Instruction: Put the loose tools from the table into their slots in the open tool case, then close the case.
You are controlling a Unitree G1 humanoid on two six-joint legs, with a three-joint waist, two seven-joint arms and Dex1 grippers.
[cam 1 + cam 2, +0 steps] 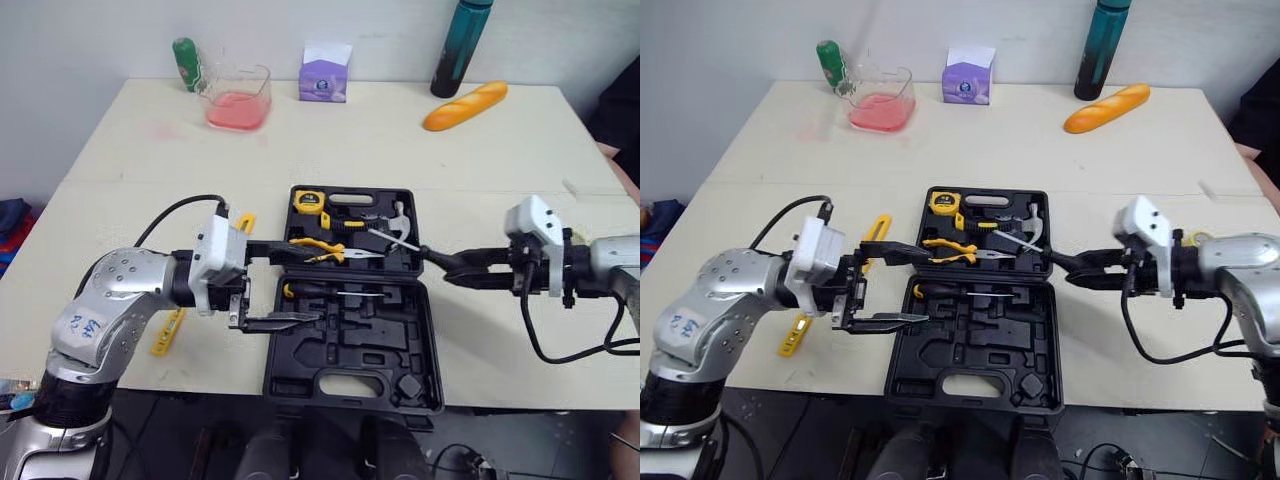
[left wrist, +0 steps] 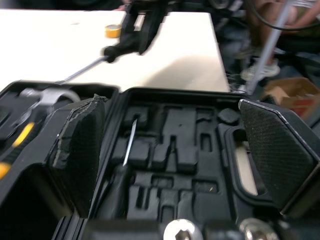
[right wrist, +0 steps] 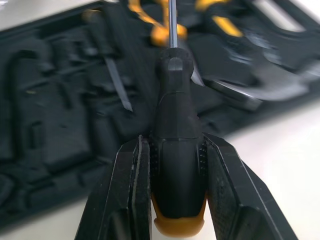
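The right claw [image 3: 176, 146] is clamped snugly on the black-and-orange handle of a screwdriver [image 1: 437, 261]. It grips near the butt end, so the long steel shaft sticks out well ahead, unsupported. The tip reaches in over the right side of the open tool case [image 1: 395, 345], above the hammer [image 1: 400, 222]; I cannot tell whether it touches. Opposite, the left claw [image 1: 290, 285] is spread wide and holds nothing, its two fingers straddling the case's left edge. One finger lies by the yellow-handled pliers [image 1: 320, 250].

Further in, a tape measure [image 1: 308, 201] sits at the far corner and a second screwdriver [image 1: 335, 293] lies near the hinge line. Much of the near half is bare moulded slots. A yellow tool [image 1: 792, 338] lies loose on the table [image 1: 130, 150] beside the left arm.

The worry, to my eye, is that long lever. If the tip snags the hammer or pliers, the handle may twist in the grip, or the shaft may end up across other tools rather than in its groove. The lid would then not shut. The left fingers so close to the rim could also nudge the case.
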